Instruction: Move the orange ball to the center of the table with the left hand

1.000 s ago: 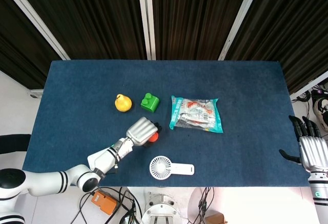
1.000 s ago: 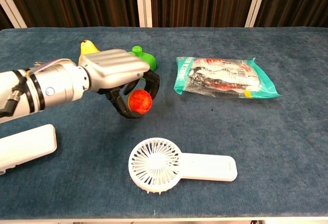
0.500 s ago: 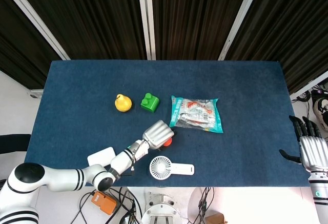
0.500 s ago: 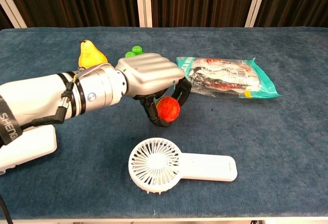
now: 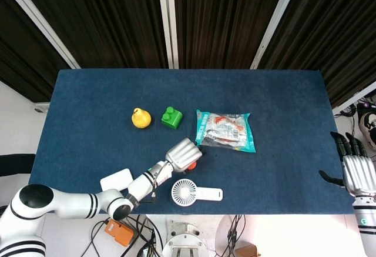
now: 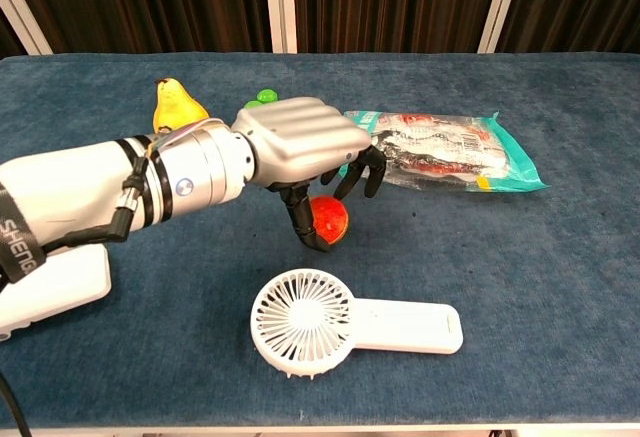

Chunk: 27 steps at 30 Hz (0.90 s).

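Observation:
The orange ball (image 6: 329,218) rests on the blue table (image 6: 560,257) near its middle, just in front of the snack bag; in the head view only a sliver of the ball (image 5: 192,164) shows. My left hand (image 6: 295,142) hovers over it. The fingers (image 6: 372,171) are lifted off the ball's right side, while the thumb (image 6: 300,219) still stands against its left side. Seen from the head, the left hand (image 5: 183,153) covers most of the ball. My right hand (image 5: 358,173) stays off the table's right edge, fingers apart and holding nothing.
A snack bag (image 6: 440,151) lies right behind the ball. A white handheld fan (image 6: 340,323) lies in front of it. A yellow pear toy (image 6: 176,105) and a green block (image 5: 171,117) sit to the back left. A white flat object (image 6: 50,285) lies under my left forearm.
My left hand carried the ball rightward toward the table's middle, lowered it onto the cloth, and the fingers have spread away from it.

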### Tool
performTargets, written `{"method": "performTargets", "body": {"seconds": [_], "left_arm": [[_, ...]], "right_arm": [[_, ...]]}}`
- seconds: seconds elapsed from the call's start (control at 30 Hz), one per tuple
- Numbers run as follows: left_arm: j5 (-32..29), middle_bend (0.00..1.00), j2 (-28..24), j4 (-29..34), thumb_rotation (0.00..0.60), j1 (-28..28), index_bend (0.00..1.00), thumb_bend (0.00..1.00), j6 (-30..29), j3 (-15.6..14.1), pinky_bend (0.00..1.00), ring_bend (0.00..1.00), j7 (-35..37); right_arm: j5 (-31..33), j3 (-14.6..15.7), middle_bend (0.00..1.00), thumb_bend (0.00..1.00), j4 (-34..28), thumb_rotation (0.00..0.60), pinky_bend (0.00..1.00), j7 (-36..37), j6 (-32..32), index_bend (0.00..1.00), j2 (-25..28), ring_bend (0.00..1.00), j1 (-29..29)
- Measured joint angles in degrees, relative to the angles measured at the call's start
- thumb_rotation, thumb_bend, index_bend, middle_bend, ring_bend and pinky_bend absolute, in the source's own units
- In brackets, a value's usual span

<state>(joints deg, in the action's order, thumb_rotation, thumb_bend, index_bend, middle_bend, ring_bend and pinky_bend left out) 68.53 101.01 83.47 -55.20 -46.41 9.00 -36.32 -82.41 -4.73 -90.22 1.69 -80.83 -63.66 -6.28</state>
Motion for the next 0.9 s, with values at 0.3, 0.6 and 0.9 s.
{"method": "performTargets", "body": {"seconds": [0.3,0.6,0.9], "left_arm": [[-2.22,0.34,-1.20,1.56,0.600,-0.81,0.19,0.00,-0.18,-0.13,0.55,0.38,-0.39],[1.28,0.34,-12.11,12.06,0.600,5.24,0.19,0.00,-12.15,0.56,0.48,0.37,2.99],[0.97,0.21,-26.28,15.92,0.600,21.28,0.18,0.00,-27.77,-2.30,0.19,0.18,12.90]], "right_arm": [[0.28,-0.09,0.16,0.28,0.36,0.600,0.13,0.59,0.09,0.06,0.01,0.00,0.05],[0.17,-0.27,0.16,0.28,0.93,0.600,0.13,1.74,-0.26,0.06,0.30,0.00,0.15],[0.30,-0.36,0.16,0.28,2.83,0.600,0.14,3.69,-1.13,0.04,0.47,0.00,0.90]]}}
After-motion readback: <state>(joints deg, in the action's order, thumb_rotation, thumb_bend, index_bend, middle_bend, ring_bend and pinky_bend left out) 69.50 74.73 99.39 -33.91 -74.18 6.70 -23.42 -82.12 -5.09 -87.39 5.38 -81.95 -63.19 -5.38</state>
